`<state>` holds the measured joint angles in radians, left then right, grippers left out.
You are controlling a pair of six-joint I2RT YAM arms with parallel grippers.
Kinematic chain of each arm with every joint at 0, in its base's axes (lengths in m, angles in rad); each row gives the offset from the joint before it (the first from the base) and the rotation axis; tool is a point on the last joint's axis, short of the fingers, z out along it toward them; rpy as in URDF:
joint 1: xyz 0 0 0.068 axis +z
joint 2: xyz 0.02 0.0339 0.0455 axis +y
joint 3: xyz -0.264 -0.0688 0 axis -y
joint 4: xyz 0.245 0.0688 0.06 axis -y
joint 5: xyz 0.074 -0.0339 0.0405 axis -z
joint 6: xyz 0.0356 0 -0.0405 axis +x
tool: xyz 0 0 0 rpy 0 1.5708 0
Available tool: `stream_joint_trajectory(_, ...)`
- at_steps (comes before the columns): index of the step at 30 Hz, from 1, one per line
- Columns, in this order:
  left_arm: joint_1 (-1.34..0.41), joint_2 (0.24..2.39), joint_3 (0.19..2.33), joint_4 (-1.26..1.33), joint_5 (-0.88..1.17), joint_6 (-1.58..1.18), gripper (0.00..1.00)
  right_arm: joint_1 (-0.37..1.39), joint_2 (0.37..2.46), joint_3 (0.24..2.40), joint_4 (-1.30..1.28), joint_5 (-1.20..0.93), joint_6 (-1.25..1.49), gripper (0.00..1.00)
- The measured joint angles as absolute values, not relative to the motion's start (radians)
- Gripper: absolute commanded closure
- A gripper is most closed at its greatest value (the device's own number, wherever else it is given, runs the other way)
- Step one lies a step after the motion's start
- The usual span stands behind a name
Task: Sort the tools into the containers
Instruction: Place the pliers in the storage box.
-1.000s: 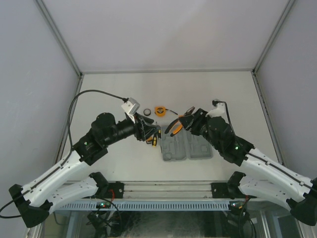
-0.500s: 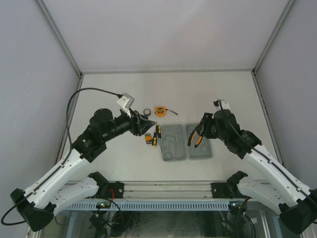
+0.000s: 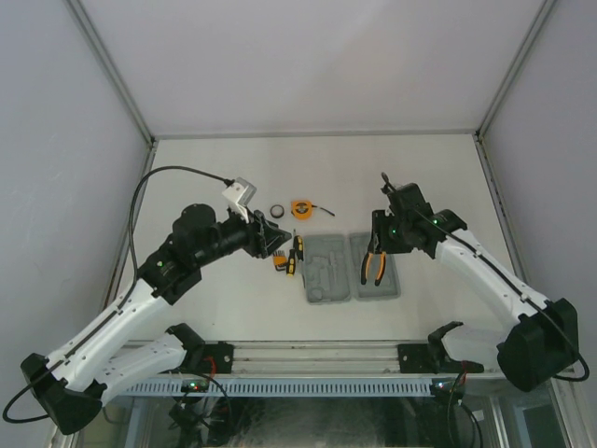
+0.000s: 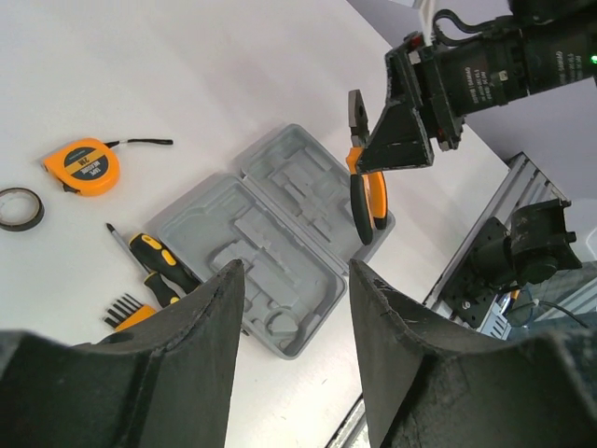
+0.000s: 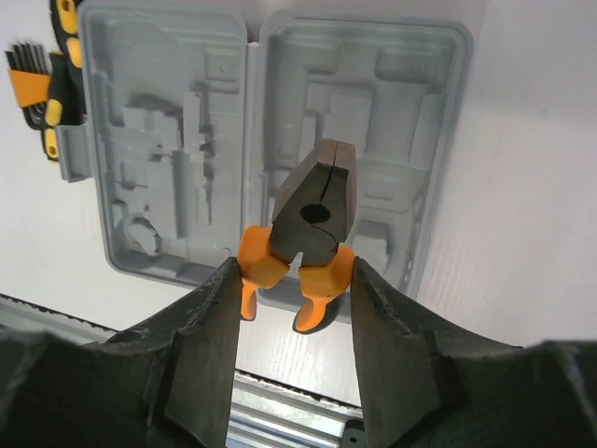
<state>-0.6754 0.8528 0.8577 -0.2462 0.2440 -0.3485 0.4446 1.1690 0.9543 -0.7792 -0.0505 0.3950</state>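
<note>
Two claws hang over a white table (image 3: 373, 168), one on either side of an open grey case (image 3: 352, 266). The right claw (image 3: 379, 241) is clamped on a pair of pliers (image 3: 375, 264) with orange-and-black handles. It grips them at the top of the handles, just behind the steel head, and holds them over the right-hand half of the case. From the right wrist, the pliers (image 5: 312, 224) sit between the two fingers with the moulded hollows of the case (image 5: 373, 112) straight beyond them. I cannot tell whether the handle tips touch the plastic.

The left claw (image 3: 270, 238) is spread apart with nothing between its fingers. It hovers just left of the case, near the loose tools there. A yellow-and-black screwdriver (image 3: 296, 252) lies beside the case's left edge. A fan of hex keys (image 3: 279, 264) in an orange holder lies just beyond it, and the claw covers neither from above.

Farther back on the table, well apart from the case, lie an orange tape measure (image 3: 300, 208) with a thin black cord trailing from it and a small black ring (image 3: 277, 209) just to its left.

The left wrist view shows the same spread: ring (image 4: 19, 207), tape measure (image 4: 82, 166), screwdriver (image 4: 154, 257), hex keys (image 4: 126, 310), case (image 4: 280, 233), and the pliers (image 4: 366, 187) gripped by the right claw (image 4: 401, 131).
</note>
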Motion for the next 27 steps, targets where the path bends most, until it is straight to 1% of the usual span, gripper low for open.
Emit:
stream_joint_trajectory(7, -0.674, 0.857, 0.858, -0.251, 0.244, -0.348, 0.47, 0.439, 1.317, 1.027, -0.837, -0.055, 0.327, 1.0)
stream_joint_trajectory(14, -0.673, 0.864, 0.857, -0.253, 0.244, -0.348, 0.47, 0.438, 1.451, 1.099, -0.885, -0.01, 0.273, 1.0)
stream_joint_trajectory(27, -0.671, 0.87, 0.857, -0.258, 0.245, -0.348, 0.48, 0.438, 1.654, 1.153, -0.932, 0.053, 0.203, 1.0)
